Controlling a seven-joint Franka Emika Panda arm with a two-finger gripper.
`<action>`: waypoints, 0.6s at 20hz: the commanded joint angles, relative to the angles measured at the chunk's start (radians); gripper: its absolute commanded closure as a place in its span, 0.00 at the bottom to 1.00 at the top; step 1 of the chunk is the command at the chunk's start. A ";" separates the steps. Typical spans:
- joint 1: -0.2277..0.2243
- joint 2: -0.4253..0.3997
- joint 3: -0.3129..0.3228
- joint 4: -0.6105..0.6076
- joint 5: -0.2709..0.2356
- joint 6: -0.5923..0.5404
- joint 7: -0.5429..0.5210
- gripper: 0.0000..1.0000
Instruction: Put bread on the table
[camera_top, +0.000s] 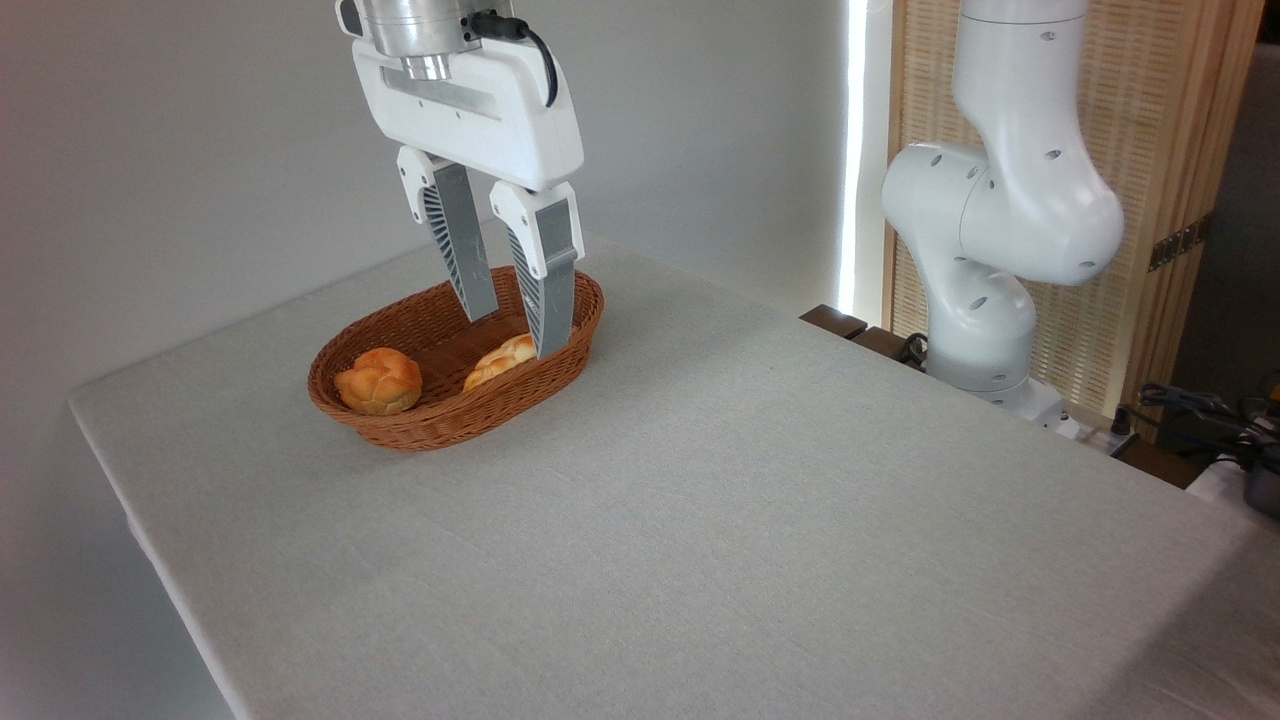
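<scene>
Gripper (517, 328) hung over the wicker basket (400, 425), fingers pointed down and spread apart with a clear gap between them, nothing pinched. Left finger (465, 255) ended over the basket's interior; right finger (548, 290) reached lower, its tip in front of the right end of the bread (497, 363). Whether that tip touched the loaf could not be told from this angle.

Bread was inside the basket, right half, lying along the near-right wall, braided top pale golden; its right end was hidden behind the right finger. A round knotted bun (379, 381) sat in the basket's left half, apart from the bread, with bare wicker floor between them.

Basket sat on the table (750, 500), toward the far-left part of the cloth. Cloth was light grey-beige, woven, and draped over the near-left edge.

Arm's white base and lower joints (1000, 220) stood off the table's far-right edge, in front of a wooden slatted screen (1170, 150). Dark cables (1200, 410) lay at far right. Plain grey wall behind.
</scene>
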 joint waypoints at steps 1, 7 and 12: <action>0.004 -0.012 0.014 -0.001 -0.011 -0.002 -0.005 0.00; 0.004 -0.013 0.015 -0.002 -0.013 -0.002 -0.006 0.00; 0.004 -0.013 0.013 -0.001 -0.013 -0.015 -0.009 0.00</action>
